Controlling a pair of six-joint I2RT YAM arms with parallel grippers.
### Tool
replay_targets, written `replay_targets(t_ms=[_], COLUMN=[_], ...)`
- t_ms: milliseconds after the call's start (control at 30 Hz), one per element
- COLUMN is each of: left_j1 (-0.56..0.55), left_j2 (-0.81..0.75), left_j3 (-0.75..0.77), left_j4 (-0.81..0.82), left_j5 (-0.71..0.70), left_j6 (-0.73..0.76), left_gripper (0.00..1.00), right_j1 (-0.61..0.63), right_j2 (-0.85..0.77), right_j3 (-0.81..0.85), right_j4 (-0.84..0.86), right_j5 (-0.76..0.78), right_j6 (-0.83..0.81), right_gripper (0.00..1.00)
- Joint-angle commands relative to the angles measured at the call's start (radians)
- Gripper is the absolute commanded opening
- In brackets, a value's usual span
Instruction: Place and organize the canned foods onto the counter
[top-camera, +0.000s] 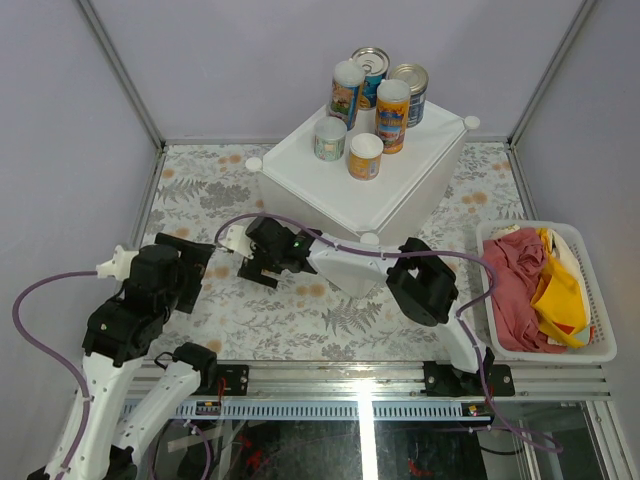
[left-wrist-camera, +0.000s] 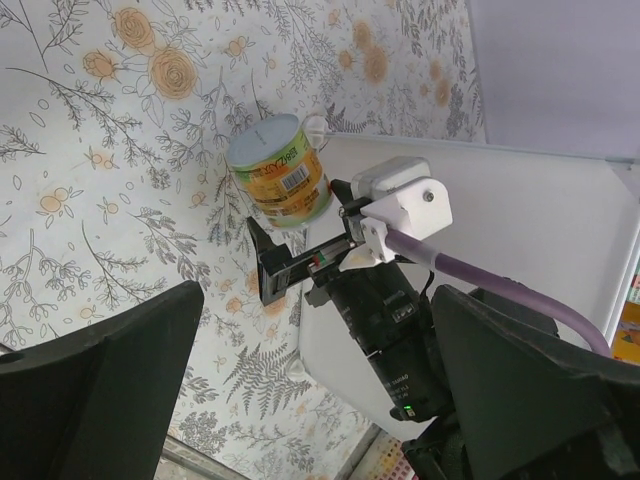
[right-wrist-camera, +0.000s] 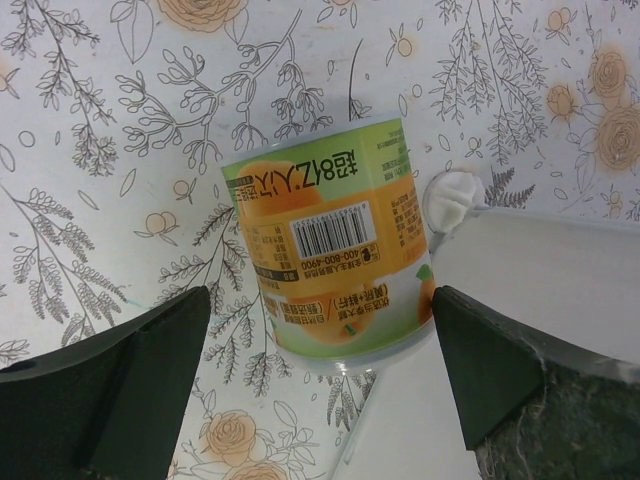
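Observation:
Several cans (top-camera: 365, 155) stand on top of the white counter (top-camera: 300, 165). One more can, with a yellow-orange and green label, sits on the floral table against the counter's corner knob. It shows in the left wrist view (left-wrist-camera: 280, 175) and the right wrist view (right-wrist-camera: 330, 260). It is hidden under the right arm in the top view. My right gripper (right-wrist-camera: 322, 300) is open, and its fingers straddle the can's near end without closing on it. My left gripper (left-wrist-camera: 318, 292) is open and empty, left of the right gripper (left-wrist-camera: 300, 265).
A white slatted basket (top-camera: 600, 330) of red and yellow cloths stands at the right. The counter's wall (left-wrist-camera: 520, 220) rises just right of the can. Grey enclosure walls and metal posts surround the table. A metal rail runs along the near edge.

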Motion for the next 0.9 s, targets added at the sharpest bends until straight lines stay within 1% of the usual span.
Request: replay_targets(t_ms=[0,333,500,867], left_j1=[0.009,0.008,0.008,0.007], left_j2=[-0.012,-0.028,-0.033,-0.036], left_j3=[0.031,0.030,0.027,0.048], left_j4=[-0.031,-0.042,-0.042,-0.049], left_j5=[-0.051,-0.058,-0.051,-0.050], left_j6=[-0.020,-0.029,-0.031,-0.033], left_gripper=[0.97,0.97,0.97,0.97], right_j1=[-0.015,-0.025,-0.025,-0.025], right_j2=[0.012,0.022,0.022,0.034], right_j3=[0.047,0.022,0.010,-0.001], right_j4=[0.039,0.029,0.015,-0.046], right_j5=[-0.025,-0.041,-0.076,-0.132], right_j6=[-0.013,-0.005,0.001,0.017], right_gripper=[1.00,0.99,0.97,0.97])
